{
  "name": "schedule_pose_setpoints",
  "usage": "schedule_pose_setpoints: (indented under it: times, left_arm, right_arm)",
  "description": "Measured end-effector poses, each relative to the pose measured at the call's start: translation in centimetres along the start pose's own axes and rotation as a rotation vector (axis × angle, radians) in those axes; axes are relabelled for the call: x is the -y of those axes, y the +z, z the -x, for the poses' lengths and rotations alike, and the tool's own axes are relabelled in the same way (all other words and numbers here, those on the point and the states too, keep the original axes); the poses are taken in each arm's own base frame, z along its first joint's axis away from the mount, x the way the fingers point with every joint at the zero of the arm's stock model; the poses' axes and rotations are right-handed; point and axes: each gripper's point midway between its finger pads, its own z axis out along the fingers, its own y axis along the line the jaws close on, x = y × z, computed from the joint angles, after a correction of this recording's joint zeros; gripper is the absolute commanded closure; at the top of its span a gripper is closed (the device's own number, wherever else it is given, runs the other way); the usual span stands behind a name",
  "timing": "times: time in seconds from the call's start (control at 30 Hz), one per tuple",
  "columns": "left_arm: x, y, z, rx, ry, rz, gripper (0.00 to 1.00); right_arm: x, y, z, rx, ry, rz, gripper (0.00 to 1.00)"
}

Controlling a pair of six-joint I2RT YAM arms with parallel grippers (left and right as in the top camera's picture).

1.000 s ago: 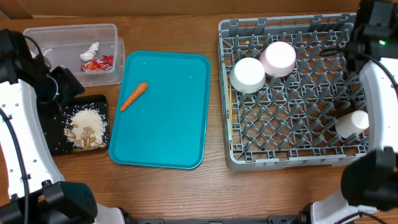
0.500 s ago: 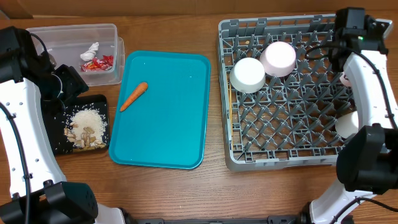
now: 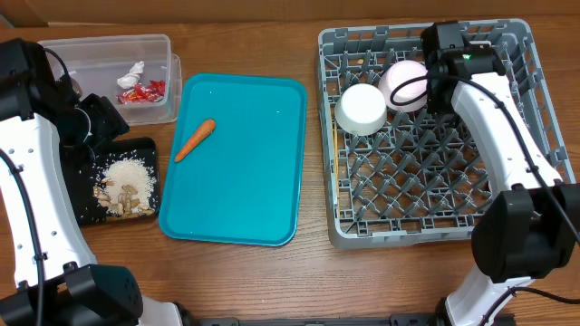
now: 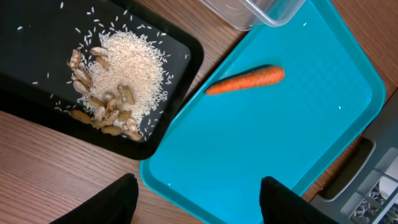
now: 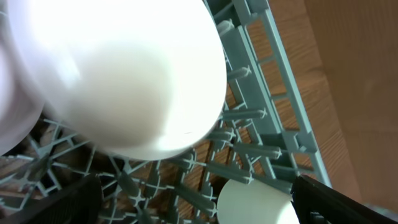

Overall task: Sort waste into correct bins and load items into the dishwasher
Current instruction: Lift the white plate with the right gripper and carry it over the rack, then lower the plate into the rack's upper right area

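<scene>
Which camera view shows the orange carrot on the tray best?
The left wrist view. There the carrot appears large, sharp and whole, lying on the teal tray. The overhead view also shows it whole on the tray, but much smaller. The right wrist view does not show it at all.

At the far left of the table [image 3: 272, 272] you have the plastic tub [image 3: 104, 50]. The tissue [image 3: 134, 71] and the snack wrapper [image 3: 145, 91] lie in it, the tissue behind the wrapper. Just in front of the tub sits the shallow tray [image 3: 86, 213], holding rice [image 3: 127, 170] and nut bits [image 3: 122, 199]. To its right lies the serving tray [image 3: 245, 190] with the carrot [image 3: 195, 139] on it. Further right stands the dish rack [image 3: 408, 195]. In its far left part sits a bowl [image 3: 362, 109], and a second bowl [image 3: 405, 86] just beside it.
</scene>
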Motion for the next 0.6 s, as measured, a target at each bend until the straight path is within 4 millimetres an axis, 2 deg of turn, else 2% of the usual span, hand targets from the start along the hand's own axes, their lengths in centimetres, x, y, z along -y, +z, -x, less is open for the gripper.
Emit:
schedule_pose_setpoints:
  times: [0.07, 0.17, 0.3, 0.4, 0.47, 0.6]
  left_arm:
    - [0.0, 0.0, -0.1, -0.003, 0.000, 0.001, 0.34]
    - [0.3, 0.0, -0.3, -0.007, 0.008, 0.000, 0.35]
    - [1.3, 0.2, -0.8, -0.015, 0.041, -0.006, 0.35]
    - [2.7, 0.4, -1.4, -0.024, 0.084, -0.015, 0.35]
    - [3.4, 0.5, -1.7, -0.026, 0.106, -0.021, 0.35]
    - [5.1, 0.7, -2.6, -0.033, 0.159, -0.033, 0.35]
  right_arm:
    - [0.5, -0.2, -0.1, -0.007, 0.041, 0.020, 0.00]
    - [1.9, -1.6, 0.2, 0.005, 0.125, 0.092, 0.00]
    - [5.9, -4.7, 0.7, 0.047, 0.273, 0.226, 0.00]
    - [8.7, -5.9, 0.1, 0.048, 0.337, 0.319, 0.00]
    - [9.4, -5.8, -0.4, 0.026, 0.337, 0.371, 0.00]
    - [8.6, -5.5, -1.1, -0.020, 0.296, 0.485, 0.00]
